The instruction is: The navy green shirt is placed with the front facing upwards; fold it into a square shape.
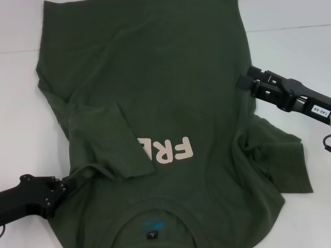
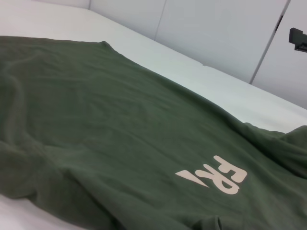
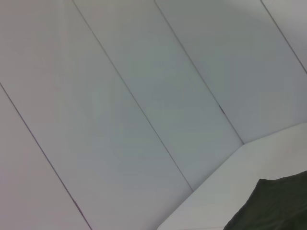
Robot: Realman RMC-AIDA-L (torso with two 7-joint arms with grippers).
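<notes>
The navy green shirt (image 1: 155, 77) lies front up on the white table (image 1: 289, 46), its collar (image 1: 152, 227) towards me. Its left sleeve (image 1: 103, 139) is folded inward over the chest and covers part of the pale letters (image 1: 173, 150). The right sleeve (image 1: 279, 160) lies rumpled at the side. My left gripper (image 1: 66, 185) sits at the shirt's edge beside the folded sleeve, touching the cloth. My right gripper (image 1: 242, 82) is at the shirt's right side edge, further up the body. The left wrist view looks across the shirt (image 2: 96, 120) and its letters (image 2: 216, 175).
Bare white table (image 2: 230, 91) runs along the shirt's far side, with pale wall panels (image 3: 144, 96) behind it. The right wrist view shows mostly wall and one corner of the shirt (image 3: 278, 206).
</notes>
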